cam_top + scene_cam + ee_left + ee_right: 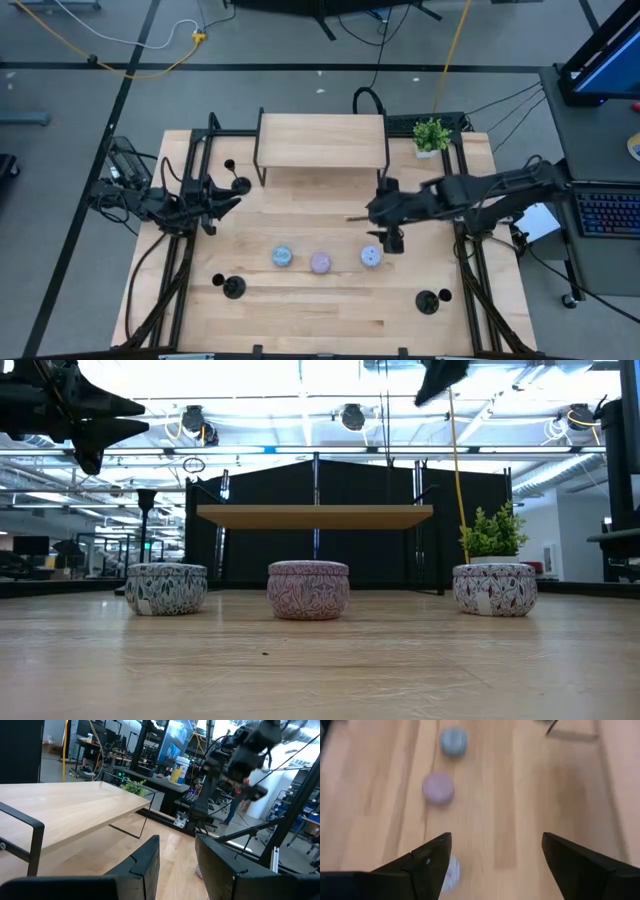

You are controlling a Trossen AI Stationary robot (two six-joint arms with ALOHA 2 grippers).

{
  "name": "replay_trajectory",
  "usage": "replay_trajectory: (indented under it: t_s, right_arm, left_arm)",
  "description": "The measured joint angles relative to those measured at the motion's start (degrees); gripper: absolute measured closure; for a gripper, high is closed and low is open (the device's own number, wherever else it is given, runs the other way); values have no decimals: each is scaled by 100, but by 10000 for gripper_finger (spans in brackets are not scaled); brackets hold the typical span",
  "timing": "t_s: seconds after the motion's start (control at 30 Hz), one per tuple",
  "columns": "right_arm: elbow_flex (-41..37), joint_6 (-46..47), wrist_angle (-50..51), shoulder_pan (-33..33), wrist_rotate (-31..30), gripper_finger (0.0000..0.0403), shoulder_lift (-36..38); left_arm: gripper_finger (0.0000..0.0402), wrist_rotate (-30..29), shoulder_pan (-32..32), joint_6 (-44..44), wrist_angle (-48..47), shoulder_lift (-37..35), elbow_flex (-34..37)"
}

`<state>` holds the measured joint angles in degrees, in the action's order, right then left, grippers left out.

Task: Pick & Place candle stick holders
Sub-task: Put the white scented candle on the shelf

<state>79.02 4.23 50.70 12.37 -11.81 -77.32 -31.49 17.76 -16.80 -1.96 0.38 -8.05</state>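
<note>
We see the right gripper [393, 243] spread wide above the tin row [321, 262], its wrist view blurred. The left gripper [236, 196] holds nothing, fingers [145, 865] slightly apart, left of the wooden shelf [322, 140], near a candle stick holder [240, 184].

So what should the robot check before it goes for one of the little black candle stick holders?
1. Right end effector open and empty: ok.
2. Right end effector above a candle stick holder: not ok; it hangs by the right tin.
3. Left front holder and right front holder standing clear of the tins: ok.
4. Left end effector fingers apart, nothing between them: ok.
5. Back holder free of the left end effector: cannot tell; they are very close in the high view.
</note>
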Motion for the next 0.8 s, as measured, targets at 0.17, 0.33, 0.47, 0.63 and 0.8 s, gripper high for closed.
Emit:
replay_trajectory:
  t_s: [0.17,0.33,0.47,0.63,0.8]
  right_arm:
    - [0,93,89,172,14,99,-327]
    - [0,139,57,200,459,99,-650]
    - [0,259,60,238,688,98,-974]
    - [0,484,140,237,992,84,-1351]
    - [0,606,337,238,1060,66,-1622]
  left_arm:
    - [272,3,0,2,0,1,0]
    - [272,7,0,4,1,1,0]
    - [272,7,0,4,2,0,0]
    - [272,7,0,-7,2,1,0]
    - [272,8,0,-9,2,1,0]
